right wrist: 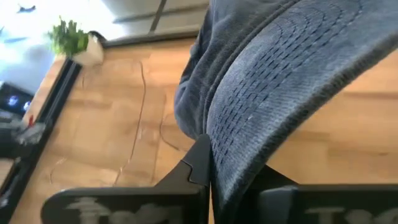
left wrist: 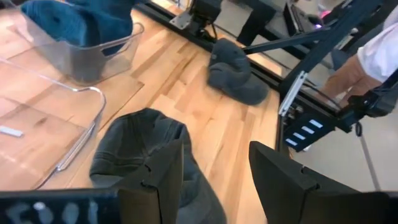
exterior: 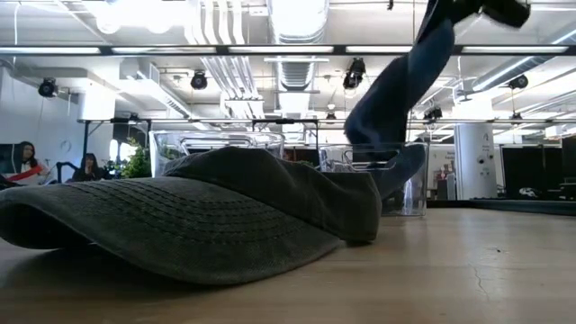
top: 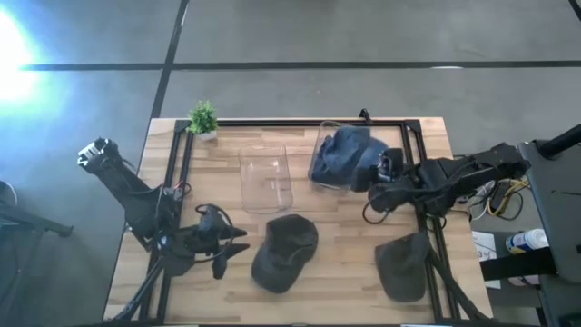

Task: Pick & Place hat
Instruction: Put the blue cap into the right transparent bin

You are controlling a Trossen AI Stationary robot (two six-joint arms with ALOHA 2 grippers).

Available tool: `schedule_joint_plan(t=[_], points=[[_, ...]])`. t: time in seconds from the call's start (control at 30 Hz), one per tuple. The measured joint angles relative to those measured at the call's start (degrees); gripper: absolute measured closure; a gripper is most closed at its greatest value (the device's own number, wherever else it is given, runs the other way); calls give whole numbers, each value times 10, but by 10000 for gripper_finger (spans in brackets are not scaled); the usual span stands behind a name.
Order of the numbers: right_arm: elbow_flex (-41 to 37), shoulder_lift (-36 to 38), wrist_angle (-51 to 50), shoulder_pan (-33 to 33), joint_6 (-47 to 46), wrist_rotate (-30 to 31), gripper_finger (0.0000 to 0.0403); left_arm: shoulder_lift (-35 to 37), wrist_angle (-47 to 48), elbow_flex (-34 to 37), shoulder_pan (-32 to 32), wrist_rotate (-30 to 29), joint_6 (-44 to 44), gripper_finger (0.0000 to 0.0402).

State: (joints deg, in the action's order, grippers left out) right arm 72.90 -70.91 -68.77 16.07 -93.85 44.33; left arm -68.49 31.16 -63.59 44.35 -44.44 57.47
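My right gripper [top: 386,173] is shut on a blue hat [top: 343,156] above a clear bin [top: 323,182] at the table's far right. In the low view the blue hat [exterior: 400,85] hangs down from the gripper into this bin [exterior: 409,193]. A dark green cap [top: 283,252] lies on the table at the near middle, brim toward the near edge. My left gripper [top: 229,247] is open just left of this cap, which also shows in the left wrist view [left wrist: 140,146], and touches nothing. My right gripper pinches the blue hat's stitched brim [right wrist: 249,130] between its two fingers, at the brim's edge. It comes from the table's right side. The hat hangs slanting below the fingers, and its crown [exterior: 387,175] is down inside the clear bin.
A second clear bin [top: 265,178] stands empty at the far middle. Another dark cap [top: 403,265] lies near the right front corner. A small potted plant [top: 203,119] stands at the far left. Black frame rails [top: 182,163] run along the table. A person's arm [left wrist: 373,56] shows beyond the right edge.
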Motion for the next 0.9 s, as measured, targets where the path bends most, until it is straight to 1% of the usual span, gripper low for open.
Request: schedule_joint_plan(t=[0.1,0.23,0.3,0.43,0.57,0.7,0.9], points=[[-78,39,109,-41,49,-46,390,0,-2,10,-17,23,1,226],[-173,77,219,-103,84,-135,390,0,-1,22,-40,56,17,226],[-213,91,270,-133,96,-169,390,0,-7,28,-52,66,27,226],[-277,109,343,-190,96,-214,390,0,-15,39,-73,80,45,226],[-326,118,430,-253,111,-256,390,0,-56,60,-87,95,58,226],[-355,109,483,-292,120,-268,378,0,-106,91,-96,105,54,226],[-366,95,482,-309,135,-265,332,0,-133,126,-106,106,54,226]])
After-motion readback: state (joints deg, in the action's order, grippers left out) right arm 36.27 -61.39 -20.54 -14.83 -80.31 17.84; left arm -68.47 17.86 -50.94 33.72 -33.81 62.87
